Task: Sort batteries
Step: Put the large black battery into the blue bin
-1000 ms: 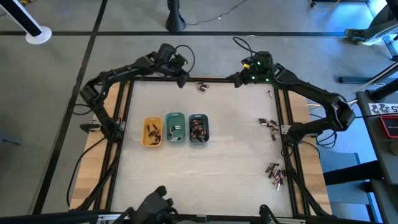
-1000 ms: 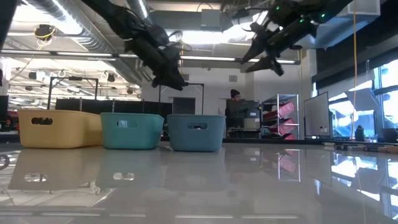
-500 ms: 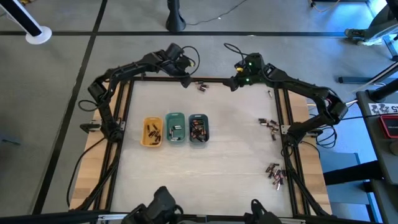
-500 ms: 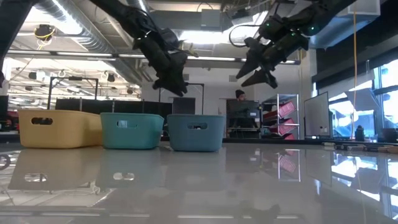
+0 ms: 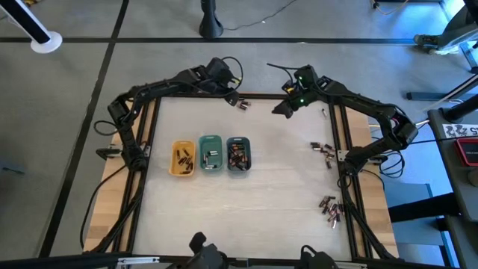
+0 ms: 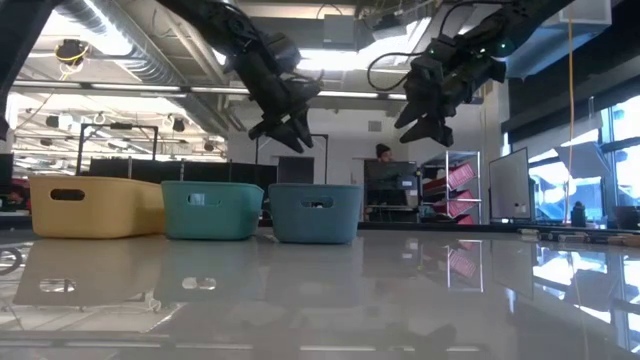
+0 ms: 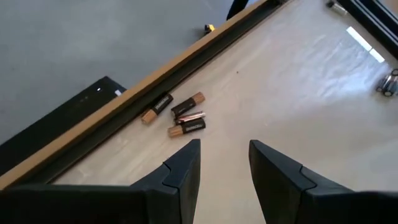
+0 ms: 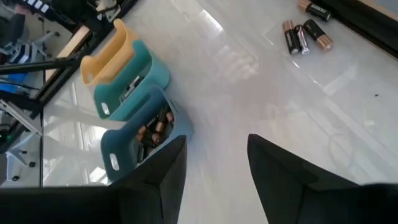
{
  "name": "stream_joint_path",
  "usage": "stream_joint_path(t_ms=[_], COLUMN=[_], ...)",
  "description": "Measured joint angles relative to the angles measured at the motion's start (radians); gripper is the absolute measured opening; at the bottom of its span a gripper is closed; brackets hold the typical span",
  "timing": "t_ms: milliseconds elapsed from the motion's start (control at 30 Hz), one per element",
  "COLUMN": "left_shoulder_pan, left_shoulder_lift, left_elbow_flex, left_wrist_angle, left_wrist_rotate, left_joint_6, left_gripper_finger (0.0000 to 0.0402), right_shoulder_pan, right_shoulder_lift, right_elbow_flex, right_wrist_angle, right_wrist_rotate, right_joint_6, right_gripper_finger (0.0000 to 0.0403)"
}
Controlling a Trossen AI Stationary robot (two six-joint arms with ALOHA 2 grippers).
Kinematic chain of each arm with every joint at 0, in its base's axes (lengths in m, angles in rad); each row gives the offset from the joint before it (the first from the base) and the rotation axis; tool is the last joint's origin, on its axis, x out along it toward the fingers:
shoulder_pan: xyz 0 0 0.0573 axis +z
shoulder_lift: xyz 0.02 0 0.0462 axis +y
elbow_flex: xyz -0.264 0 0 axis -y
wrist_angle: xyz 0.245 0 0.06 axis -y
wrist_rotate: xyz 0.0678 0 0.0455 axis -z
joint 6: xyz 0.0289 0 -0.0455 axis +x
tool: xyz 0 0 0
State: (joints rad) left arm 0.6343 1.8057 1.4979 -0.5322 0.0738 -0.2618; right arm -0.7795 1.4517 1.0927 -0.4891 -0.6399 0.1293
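My left gripper (image 7: 224, 165) hung spread and empty above the loose batteries (image 7: 180, 116) by the far rail — placed for a pick | my right gripper (image 8: 214, 165) likewise parted, holding nothing | three trays (image 5: 210, 155) mid-table already held sorted cells — so drops stay short.

Yellow tray (image 5: 183, 159), teal-green tray (image 5: 210, 152), grey-blue tray (image 5: 238, 154); black-and-copper batteries (image 7: 180, 116); pale glossy tabletop (image 5: 276, 187), dark arms.
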Motion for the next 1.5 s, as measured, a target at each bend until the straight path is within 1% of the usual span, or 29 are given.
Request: stream_joint_path(t_ms=[133, 300, 433, 500, 600, 733, 867, 933, 1033, 1100, 1167, 1233, 1367, 1433, 1500], left_shoulder_pan=[-0.017, -0.015, -0.013, -0.013, -0.014, 0.020, 0.083, 0.120, 0.157, 0.164, 0.157, 0.148, 0.143, 0.150, 0.153], left_shoulder_lift=[0.000, 0.000, 0.000, 0.000, 0.000, 0.000, 0.009, 0.043, 0.140, 0.217, 0.294, 0.369, 0.493, 0.529, 0.543], left_elbow_flex=[0.000, 0.000, 0.000, 0.000, 0.000, -0.001, 0.001, 0.018, 0.073, 0.137, 0.224, 0.330, 0.518, 0.557, 0.563], left_wrist_angle=[-0.006, -0.007, -0.025, -0.063, -0.142, -0.224, -0.187, -0.168, -0.167, -0.193, -0.242, -0.310, -0.430, -0.445, -0.445], left_wrist_rotate=[-0.001, -0.001, -0.003, -0.002, 0.003, 0.059, 0.100, 0.154, 0.248, 0.279, 0.270, 0.237, 0.229, 0.226, 0.224], left_joint_6=[0.018, 0.071, 0.126, 0.171, 0.214, 0.252, 0.333, 0.369, 0.406, 0.465, 0.555, 0.642, 0.843, 0.893, 0.977], left_gripper_finger=[0.0127, 0.0127, 0.0127, 0.0127, 0.0127, 0.0127, 0.0127, 0.0127, 0.0127, 0.0127, 0.0127, 0.0127, 0.0127, 0.0127, 0.0127], right_shoulder_pan=[0.000, 0.001, 0.001, 0.001, 0.000, 0.000, 0.001, 0.001, 0.001, 0.001, 0.001, 0.001, 0.001, 0.001, 0.001], right_shoulder_lift=[0.000, 0.000, -0.001, 0.001, 0.010, 0.029, 0.046, 0.052, 0.058, 0.058, 0.058, 0.058, 0.058, 0.058, 0.058], right_elbow_flex=[0.000, 0.000, 0.000, 0.000, 0.000, 0.000, 0.000, 0.000, 0.000, 0.000, 0.000, 0.000, 0.000, 0.000, 0.000], right_wrist_angle=[0.004, 0.038, 0.066, 0.092, 0.131, 0.151, 0.129, 0.118, 0.111, 0.114, 0.112, 0.111, 0.091, 0.082, 0.060], right_wrist_rotate=[0.002, 0.034, 0.108, 0.153, 0.182, 0.195, 0.193, 0.191, 0.194, 0.194, 0.193, 0.176, 0.169, 0.169, 0.167], right_joint_6=[-0.010, 0.020, 0.032, 0.066, 0.130, 0.199, 0.247, 0.262, 0.282, 0.291, 0.292, 0.298, 0.312, 0.311, 0.311], right_gripper_finger=[0.0172, 0.0172, 0.0172, 0.0172, 0.0172, 0.0172, 0.0172, 0.0172, 0.0172, 0.0172, 0.0172, 0.0172, 0.0172, 0.0172, 0.0172])
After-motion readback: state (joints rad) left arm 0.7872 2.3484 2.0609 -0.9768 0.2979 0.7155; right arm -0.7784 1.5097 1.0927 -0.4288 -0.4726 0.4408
